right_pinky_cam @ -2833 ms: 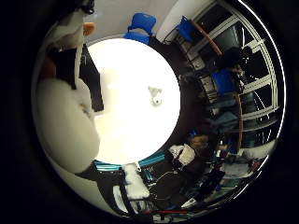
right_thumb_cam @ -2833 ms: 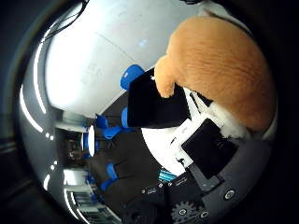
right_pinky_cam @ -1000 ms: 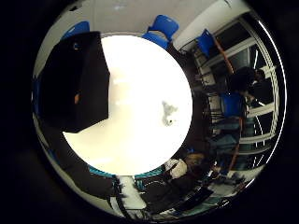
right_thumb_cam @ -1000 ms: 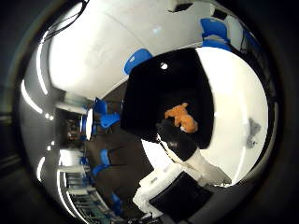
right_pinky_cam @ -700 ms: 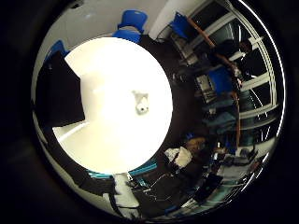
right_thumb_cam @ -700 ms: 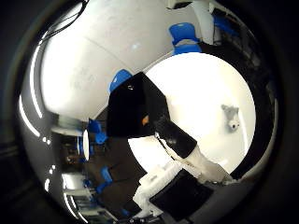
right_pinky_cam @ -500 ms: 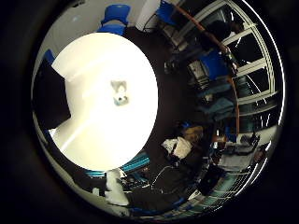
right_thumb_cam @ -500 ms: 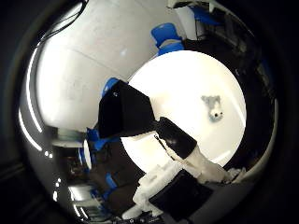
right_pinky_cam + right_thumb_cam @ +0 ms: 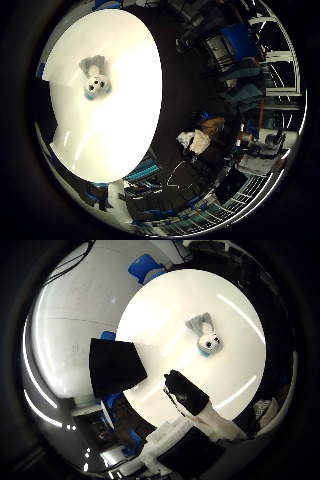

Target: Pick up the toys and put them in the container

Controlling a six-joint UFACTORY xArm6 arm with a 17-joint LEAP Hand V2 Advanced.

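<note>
a round, glossy white desk (image 9: 235, 365) carries two things: a small grey-and-white plush toy with a blue collar (image 9: 206, 336) lying near its middle, and a black, box-shaped fabric container (image 9: 114, 366) standing at its edge, well apart from the toy.

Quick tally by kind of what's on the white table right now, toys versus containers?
Toys: 1, the grey and white plush lying on the white table.
Containers: 1, the black container at the table's edge.
Total: 2.
</note>
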